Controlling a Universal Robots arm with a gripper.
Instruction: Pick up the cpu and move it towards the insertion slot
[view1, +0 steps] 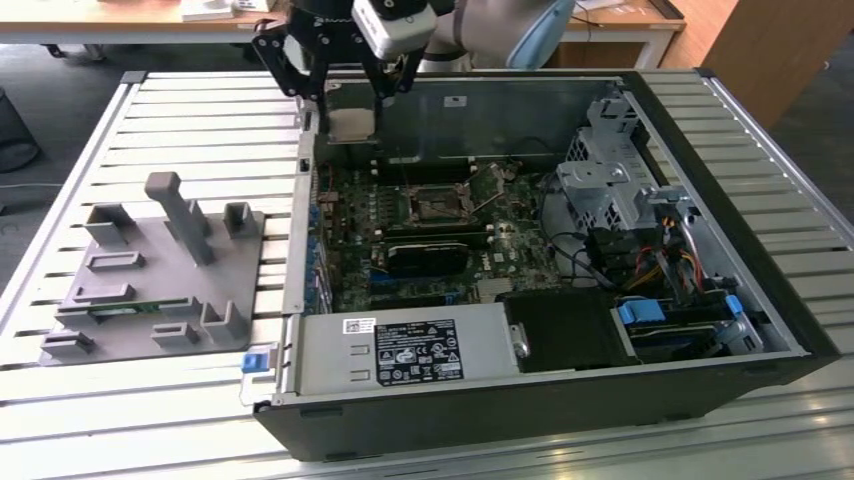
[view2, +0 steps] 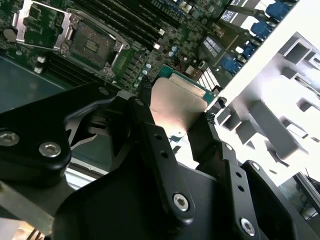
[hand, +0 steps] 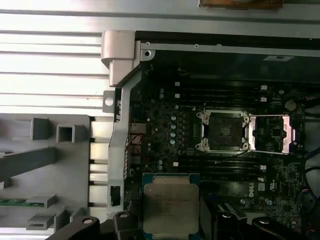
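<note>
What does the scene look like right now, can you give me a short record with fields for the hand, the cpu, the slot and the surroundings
hand: the hand is shut on the cpu, held in the air above the open computer case
cpu: silvery top visible in both wrist views, clamped by its edges
insertion slot: the insertion slot is on the motherboard, uncovered, dark centre empty, apart from the cpu
surroundings: grey fixture tray sits on the slatted table, on the exterior view's left of the case

Matt silvery metal on top of the cpu (hand: 170, 205), with a green rim around it – clamped between black, slightly glossy fingers (view2: 150, 135) of the gripper (view2: 175, 120). Shiny metal frame on the insertion slot (hand: 223, 131), dark matt centre. Grey matt plastic for the holder tray (view1: 147, 275); ribbed pale metal for the table (view1: 174, 130).
</note>
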